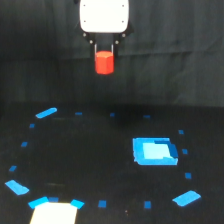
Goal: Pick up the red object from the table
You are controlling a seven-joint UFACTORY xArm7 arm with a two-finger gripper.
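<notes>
Overhead, the arm comes straight down from the top edge of the exterior view, its white wrist housing point(104, 15) squared to the camera and the gripper point(104, 50) pointing vertically downward beneath it. Two thin dark fingers point(93, 50) hang parallel from a black mount, and between them sits the red object point(104, 62), pinched at its upper end so that most of its stubby body hangs below the fingertips. It is upright and well clear of the table point(100, 165), seen against the dark curtain point(40, 60) behind.

Far below the gripper and toward the exterior view's left, a slanted blue tape strip point(46, 113) lies on the black surface, with another blue strip point(17, 188) lower still near the left edge. To the left of the gripper, at the bottom edge, is a white sheet point(54, 213) with blue tape at its upper corners. Below and to the exterior view's right lies a large bright blue rectangular patch point(154, 151), and farther right and lower, a blue angled strip point(186, 198). Small blue dots ring the area loosely.
</notes>
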